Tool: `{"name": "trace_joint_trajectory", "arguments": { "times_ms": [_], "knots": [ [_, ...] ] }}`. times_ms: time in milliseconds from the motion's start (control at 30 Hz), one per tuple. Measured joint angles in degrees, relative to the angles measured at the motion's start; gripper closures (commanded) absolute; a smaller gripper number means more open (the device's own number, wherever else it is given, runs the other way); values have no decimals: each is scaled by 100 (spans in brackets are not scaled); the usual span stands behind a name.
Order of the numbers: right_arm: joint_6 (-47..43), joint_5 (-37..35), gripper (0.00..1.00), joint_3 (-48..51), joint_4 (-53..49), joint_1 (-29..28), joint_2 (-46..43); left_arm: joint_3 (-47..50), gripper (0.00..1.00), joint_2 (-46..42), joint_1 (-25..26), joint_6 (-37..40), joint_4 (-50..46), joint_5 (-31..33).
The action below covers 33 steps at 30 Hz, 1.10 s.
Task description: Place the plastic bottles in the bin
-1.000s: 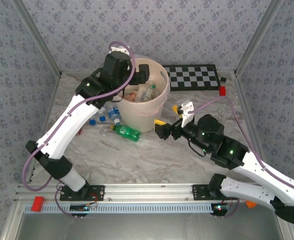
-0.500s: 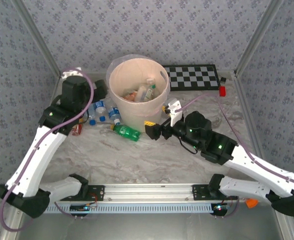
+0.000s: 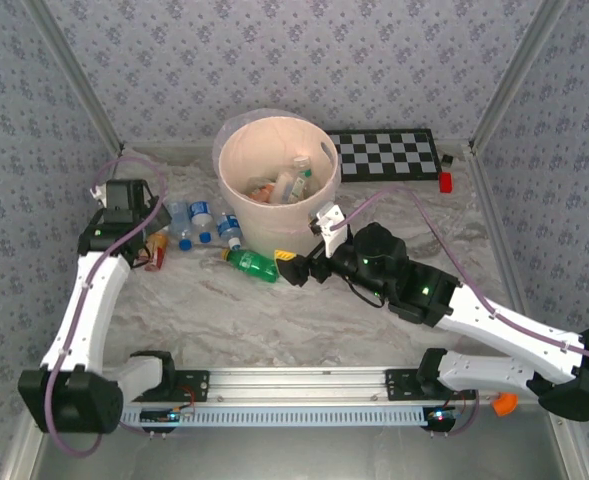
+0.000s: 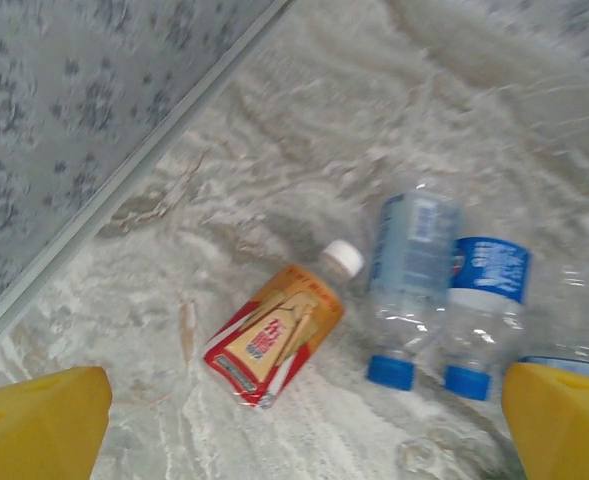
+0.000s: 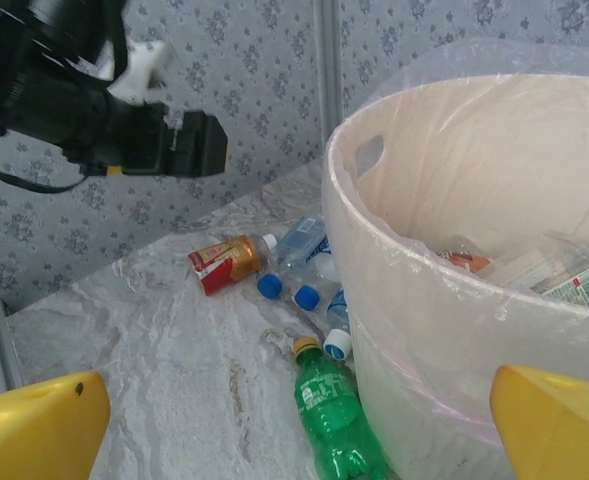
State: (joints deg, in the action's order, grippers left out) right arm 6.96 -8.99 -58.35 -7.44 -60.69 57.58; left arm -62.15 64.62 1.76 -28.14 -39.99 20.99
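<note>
Several plastic bottles (image 3: 289, 185) are lying inside the bin (image 3: 274, 228). About five are waiting on the bench (image 3: 274, 320) at its seven-to-nine o'clock: a green bottle (image 3: 251, 264), clear bottles (image 3: 202, 218) and an orange-brown bottle (image 3: 157, 247). The left tool (image 4: 304, 420) and right tool (image 5: 296, 425) are both gaping wide, carrying nothing.

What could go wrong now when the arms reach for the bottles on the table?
The two clear bottles lie side by side next to the orange-brown bottle; the open left gripper may knock one away. The green bottle lies close beside the bin; the open right gripper may bump its wall or snag the liner.
</note>
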Motion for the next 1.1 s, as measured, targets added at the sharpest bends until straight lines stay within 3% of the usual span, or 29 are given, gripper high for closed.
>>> {"name": "trace_joint_trajectory", "arguments": {
  "times_ms": [533, 1100],
  "knots": [
    [-22, -68, 0, 890, 103, 37, -887, 70, 0, 1113, -177, -348, 376, -225],
    [-24, 85, 0, 1060, 131, 306, -960, -76, 0, 2739, -704, 114, 737, -656]
  ]
}}
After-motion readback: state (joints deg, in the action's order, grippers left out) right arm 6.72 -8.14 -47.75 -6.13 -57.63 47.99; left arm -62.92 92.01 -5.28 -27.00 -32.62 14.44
